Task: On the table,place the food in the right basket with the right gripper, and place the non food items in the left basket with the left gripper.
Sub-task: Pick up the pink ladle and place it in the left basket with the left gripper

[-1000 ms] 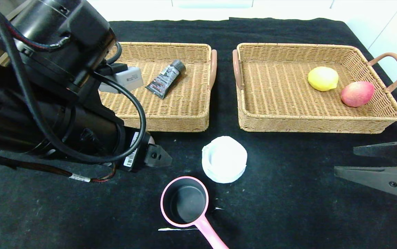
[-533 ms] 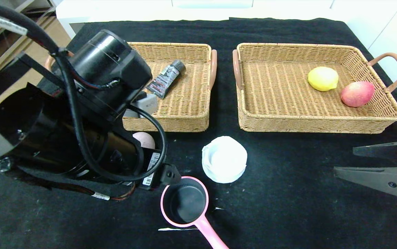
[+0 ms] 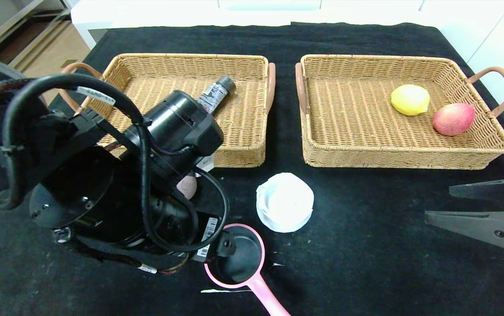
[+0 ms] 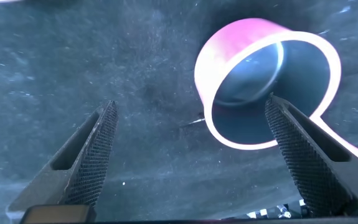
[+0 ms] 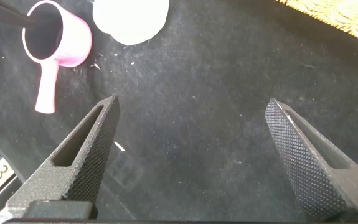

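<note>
My left gripper (image 4: 191, 104) hangs open low over the black table (image 3: 366, 263). One of its fingertips (image 3: 226, 245) is over the rim of the pink pan (image 3: 239, 260) (image 4: 272, 81); nothing is held. The white lid-like dish (image 3: 284, 202) lies just beyond the pan. The black tube (image 3: 217, 93) lies in the left basket (image 3: 238, 149), partly behind my arm. A pale mauve ball (image 3: 187, 186) peeks out beside the arm, on the cloth in front of that basket. The lemon (image 3: 409, 99) and peach (image 3: 453, 118) sit in the right basket (image 3: 401, 156). My right gripper (image 3: 438, 202) waits open at the right edge.
My bulky left arm (image 3: 102, 193) covers the near-left part of the table and the left basket's front corner. The right wrist view shows bare cloth between the fingers, with the pan (image 5: 54, 34) and dish (image 5: 131, 18) farther off. A white tear (image 3: 225, 290) marks the cloth by the pan's handle.
My left arm has moved lower and a little sideways, bringing its open gripper down to the pan. The mauve ball has come partly into view. The right arm is still.
</note>
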`<state>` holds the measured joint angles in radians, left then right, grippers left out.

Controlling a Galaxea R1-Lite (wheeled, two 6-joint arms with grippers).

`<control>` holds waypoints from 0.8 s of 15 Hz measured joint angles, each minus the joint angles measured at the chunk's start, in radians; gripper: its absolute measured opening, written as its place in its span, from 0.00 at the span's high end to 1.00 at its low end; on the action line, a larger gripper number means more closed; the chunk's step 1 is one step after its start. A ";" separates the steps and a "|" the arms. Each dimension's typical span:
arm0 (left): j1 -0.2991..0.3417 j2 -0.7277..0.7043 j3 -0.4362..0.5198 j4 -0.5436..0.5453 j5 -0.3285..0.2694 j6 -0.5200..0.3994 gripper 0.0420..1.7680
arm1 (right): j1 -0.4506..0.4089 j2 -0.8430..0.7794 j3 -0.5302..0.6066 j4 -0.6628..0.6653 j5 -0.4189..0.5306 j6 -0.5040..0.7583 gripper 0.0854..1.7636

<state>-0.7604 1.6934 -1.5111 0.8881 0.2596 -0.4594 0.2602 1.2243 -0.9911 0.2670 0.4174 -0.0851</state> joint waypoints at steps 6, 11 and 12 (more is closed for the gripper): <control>-0.012 0.037 0.037 -0.064 -0.001 -0.002 0.03 | 0.000 -0.001 0.000 0.000 0.000 0.000 0.03; -0.019 0.079 0.039 -0.086 0.004 -0.019 0.03 | -0.003 -0.001 0.000 0.000 0.000 0.000 0.03; -0.019 0.085 0.040 -0.087 0.003 -0.020 0.03 | -0.005 -0.001 0.000 0.000 0.000 -0.001 0.03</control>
<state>-0.7798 1.7781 -1.4715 0.8015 0.2630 -0.4789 0.2549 1.2232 -0.9909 0.2670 0.4174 -0.0860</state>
